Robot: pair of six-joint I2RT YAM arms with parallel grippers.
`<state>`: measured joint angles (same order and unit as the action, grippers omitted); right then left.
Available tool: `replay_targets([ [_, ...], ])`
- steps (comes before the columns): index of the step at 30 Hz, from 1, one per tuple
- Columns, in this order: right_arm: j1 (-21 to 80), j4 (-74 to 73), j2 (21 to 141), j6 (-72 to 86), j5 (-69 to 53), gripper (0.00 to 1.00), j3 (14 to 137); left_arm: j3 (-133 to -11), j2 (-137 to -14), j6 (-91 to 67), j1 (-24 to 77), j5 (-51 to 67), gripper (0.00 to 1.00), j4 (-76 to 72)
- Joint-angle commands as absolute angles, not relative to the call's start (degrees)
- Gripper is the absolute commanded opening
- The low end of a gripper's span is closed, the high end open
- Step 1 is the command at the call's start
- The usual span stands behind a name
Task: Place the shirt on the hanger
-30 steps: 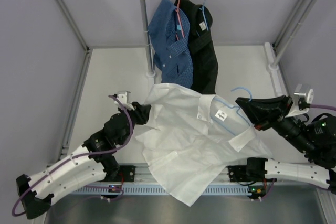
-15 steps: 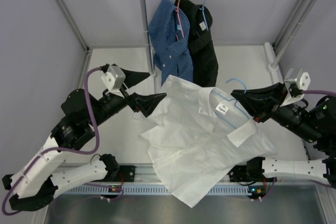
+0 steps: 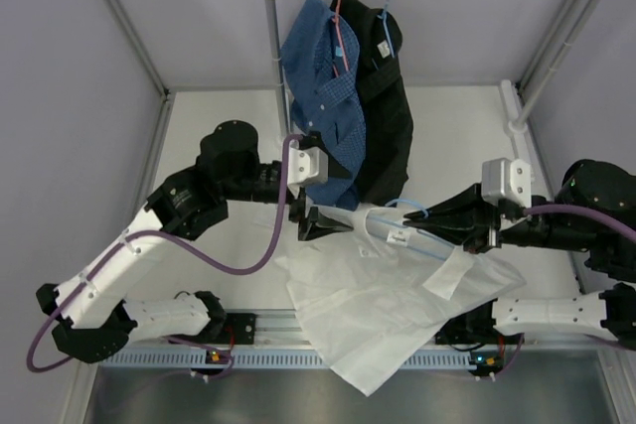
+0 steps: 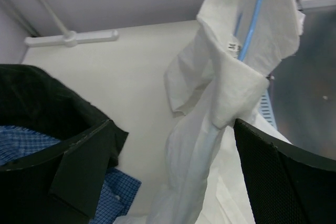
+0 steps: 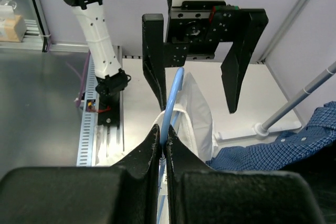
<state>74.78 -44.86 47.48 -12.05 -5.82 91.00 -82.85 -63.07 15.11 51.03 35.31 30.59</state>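
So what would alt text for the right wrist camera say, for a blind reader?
The right gripper pinches a light-blue wire hanger draped with a white shirt. Facing it, the left gripper hangs open; a blue checked shirt shows lower right.

Left arm [image 3: 109,270]: base at near edge of table, left side. Goes up and away, bends at high elbow, then reaches right over middle of table. Purple cable loops along it.
Left gripper [image 5: 197,106]: fingers wide apart, squeezing nothing. Points right, at other gripper.
Right arm [image 3: 596,206]: base at near edge, right side. Folded up by right edge of table, wrist reaches left.
Right gripper [image 5: 164,148]: fingers pressed together, thin wire of hanger [image 5: 172,95] pinched between tips.
Two grippers face each other, near, not touching.
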Motion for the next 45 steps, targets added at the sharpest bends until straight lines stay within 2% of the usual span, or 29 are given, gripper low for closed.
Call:
replay_targets([
  [1,75.4,-45.4,48.8,-14.9,-8.6,0.00,94.7,-86.3,-64.8,18.0,50.9,50.1,0.98,35.0],
  [2,75.3,-45.4,49.1,-15.2,-8.8,0.00,94.9,-85.9,-64.9,18.2,50.9,51.8,0.98,35.0],
  [6,75.4,-43.4,49.0,-15.5,-12.4,0.00,94.5,-84.4,-66.1,18.5,51.0,52.7,0.82,35.1],
  [7,75.3,-42.7,48.8,-15.4,-12.2,0.00,94.1,-84.2,-66.4,18.5,50.9,53.1,0.66,35.1],
  [8,75.3,-41.7,48.3,-15.4,-11.9,0.00,93.3,-84.0,-66.6,18.5,51.0,54.0,0.62,35.1],
  [10,75.3,-40.1,47.7,-15.3,-10.7,0.00,92.3,-83.8,-67.2,18.5,50.9,54.9,0.62,35.0],
  [11,75.3,-39.2,46.9,-15.3,-10.3,0.00,90.8,-83.8,-67.3,18.7,50.9,55.2,0.59,35.1],
  [12,75.3,-37.0,46.5,-15.1,-9.9,0.00,90.0,-83.5,-67.3,18.9,50.9,55.2,0.52,35.1],
  [13,75.3,-36.0,45.5,-14.9,-9.1,0.00,89.0,-83.4,-67.2,19.2,51.0,55.0,0.40,35.2],
  [14,75.3,-34.8,44.9,-14.8,-8.3,0.00,87.1,-83.2,-67.2,19.5,51.0,54.7,0.09,35.1],
  [15,75.3,-32.8,44.5,-14.2,-7.3,0.00,86.2,-83.0,-67.1,19.6,51.0,53.4,0.00,35.1],
  [19,75.4,-31.5,43.1,-12.3,-4.7,0.00,82.9,-82.4,-65.7,21.3,50.9,49.7,0.00,35.1],
  [20,75.3,-32.0,42.9,-11.1,-4.2,0.17,82.7,-82.3,-64.8,21.7,50.9,49.4,0.00,35.1],
  [21,75.4,-33.8,42.8,-10.6,-2.8,0.42,82.6,-81.8,-64.3,22.0,50.9,48.5,0.00,35.1],
  [22,75.4,-35.1,42.4,-9.9,-1.7,0.76,82.8,-81.9,-63.6,23.4,50.9,48.3,0.00,35.4],
  [24,75.3,-38.7,41.6,-8.7,1.1,0.82,83.2,-82.4,-61.7,24.5,50.9,48.3,0.00,37.7],
  [25,75.3,-43.0,41.0,-8.3,6.9,0.84,84.0,-82.9,-61.0,25.6,50.9,48.7,0.00,38.5],
  [28,75.3,-51.8,39.5,-7.3,13.2,0.83,87.0,-82.8,-58.9,26.5,50.9,49.0,0.00,40.3],
  [32,75.3,-59.0,37.8,-5.5,3.2,0.74,90.6,-82.9,-58.5,27.1,50.9,50.8,0.00,41.8],
  [37,75.3,-63.3,39.1,-3.3,-8.0,0.69,88.7,-83.5,-59.4,27.0,50.9,53.3,0.00,41.9],
  [40,75.3,-62.8,40.5,-2.7,-8.6,0.61,86.6,-83.8,-60.0,27.1,50.9,54.7,0.00,41.9],
  [45,75.3,-60.2,41.0,-2.8,-8.9,0.53,84.9,-84.1,-60.0,27.6,50.9,59.3,0.00,41.8],
])
